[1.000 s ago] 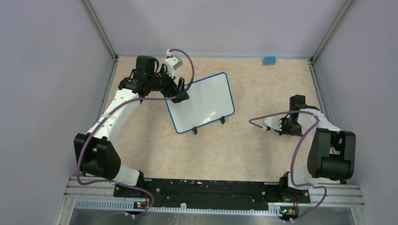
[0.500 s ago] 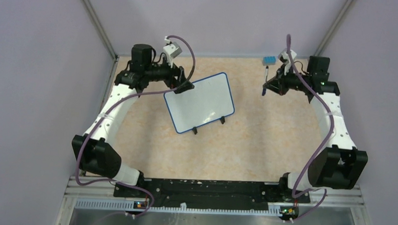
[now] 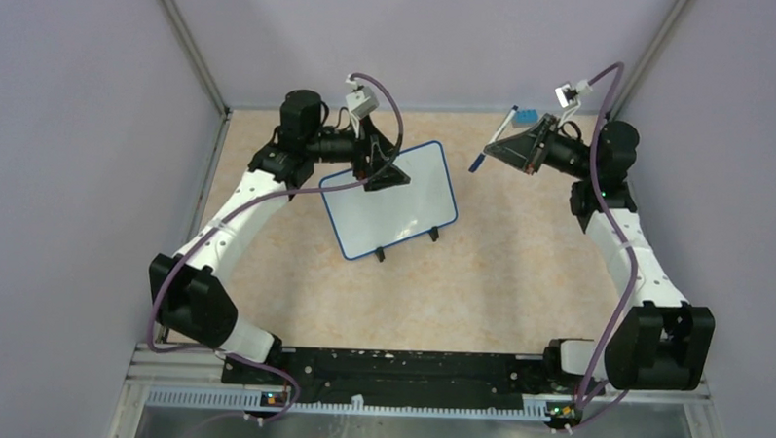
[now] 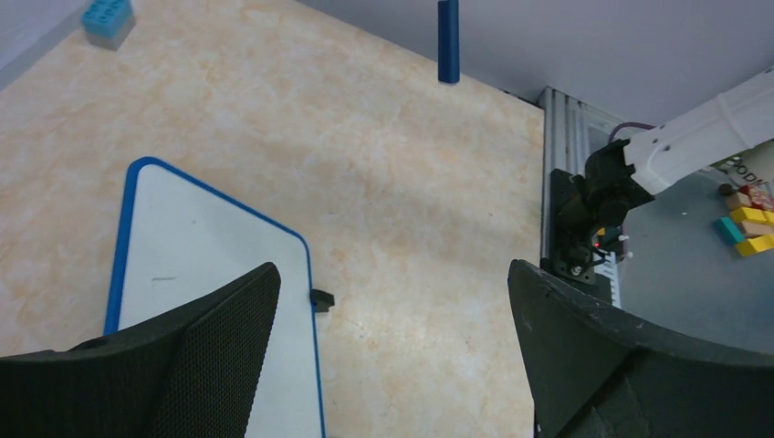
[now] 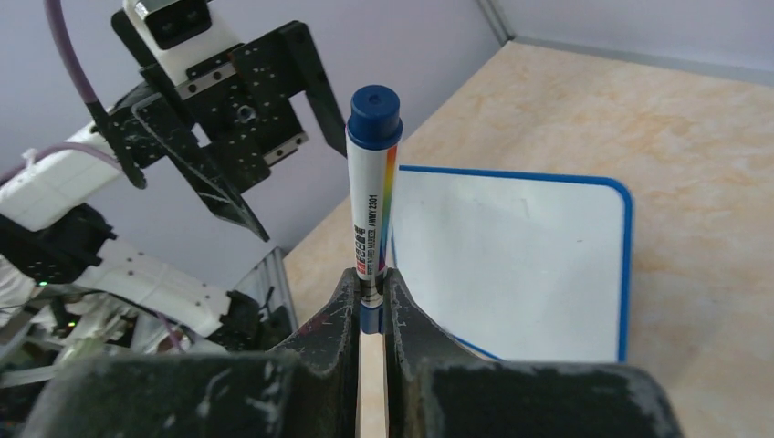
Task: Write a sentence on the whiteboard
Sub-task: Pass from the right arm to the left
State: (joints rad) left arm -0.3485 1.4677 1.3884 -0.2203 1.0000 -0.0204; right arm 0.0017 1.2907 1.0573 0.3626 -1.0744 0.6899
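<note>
Beige marbled worktop (image 3: 499, 272) carries a blank blue-framed white whiteboard (image 3: 390, 200); at its two o'clock, right jaws clamp a capped blue-and-white marker (image 5: 372, 196), left jaws gape. Uncapping likely comes next.

We find bare tabletop (image 3: 519, 253) right of the whiteboard (image 3: 389, 204) and in front of it, room enough for a gripper to pass. Over the whiteboard's far edge hangs the left gripper (image 4: 391, 274), jaws wide apart, barring that side. Above and to the right of the whiteboard, the right gripper (image 5: 370, 283) holds a capped marker (image 3: 491, 140) in the air, and a blue block (image 4: 108, 18) sits by the back wall.
</note>
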